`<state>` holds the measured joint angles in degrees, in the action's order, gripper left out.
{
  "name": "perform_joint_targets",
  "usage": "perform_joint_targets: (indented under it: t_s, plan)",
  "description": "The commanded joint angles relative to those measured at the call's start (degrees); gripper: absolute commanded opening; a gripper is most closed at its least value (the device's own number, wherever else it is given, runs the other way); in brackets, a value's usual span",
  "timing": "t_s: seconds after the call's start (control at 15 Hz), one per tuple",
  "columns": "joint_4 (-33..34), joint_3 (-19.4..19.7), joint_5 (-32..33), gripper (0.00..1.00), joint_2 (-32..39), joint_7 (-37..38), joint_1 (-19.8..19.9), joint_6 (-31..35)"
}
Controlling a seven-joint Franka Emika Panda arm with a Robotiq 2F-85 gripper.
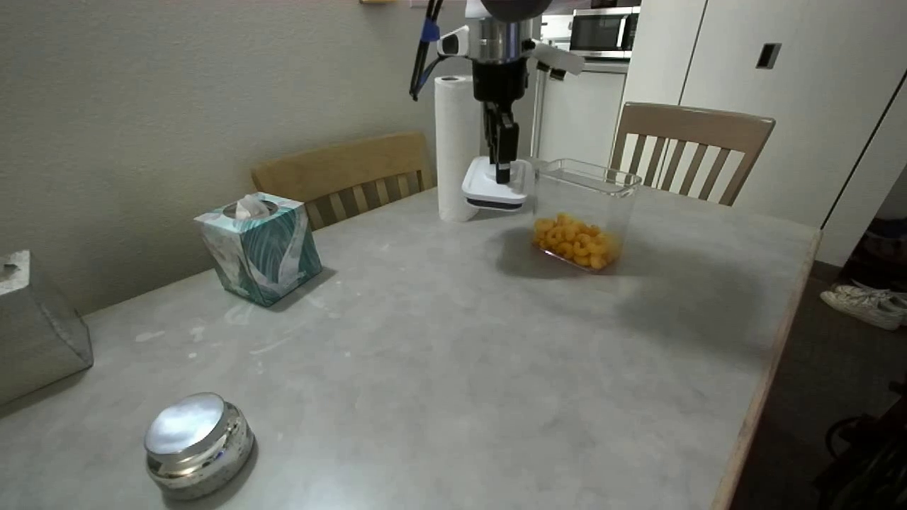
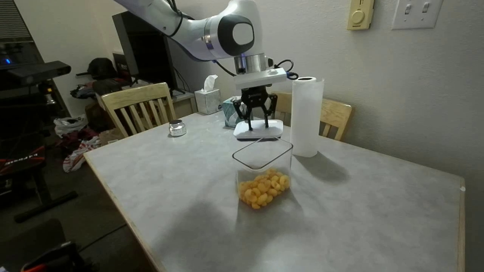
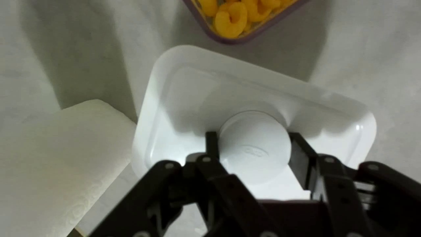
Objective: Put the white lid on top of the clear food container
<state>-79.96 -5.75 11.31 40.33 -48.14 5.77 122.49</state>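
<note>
Wrist view: the end effector [image 3: 252, 147] is clamped on the round button [image 3: 255, 141] of the white lid [image 3: 210, 89], which hangs directly beneath it, above the worktop [image 3: 388, 82], beside the clear food container [image 3: 227, 40].

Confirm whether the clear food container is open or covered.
Open: the clear food container shows a bare rim in both exterior views, while the gripper holds the white lid beside it.

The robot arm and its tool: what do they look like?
The arm is glossy white and rounded, with a dark grey patch around a pale oval and a silver collar. Black cables run along it, with a blue wrap. The tool is black, with two slim, jointed fingers.
</note>
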Motion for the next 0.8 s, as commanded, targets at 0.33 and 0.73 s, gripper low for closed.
perform_joint_targets:
  t_s: [0.33,0.73]
  plan:
    - [-0.8,2.3,3.4,0.29,-5.2,-10.0,-0.5,-4.5]
    - [-3.7,2.5,3.7,0.29,-8.2,-21.3,0.5,-6.1]
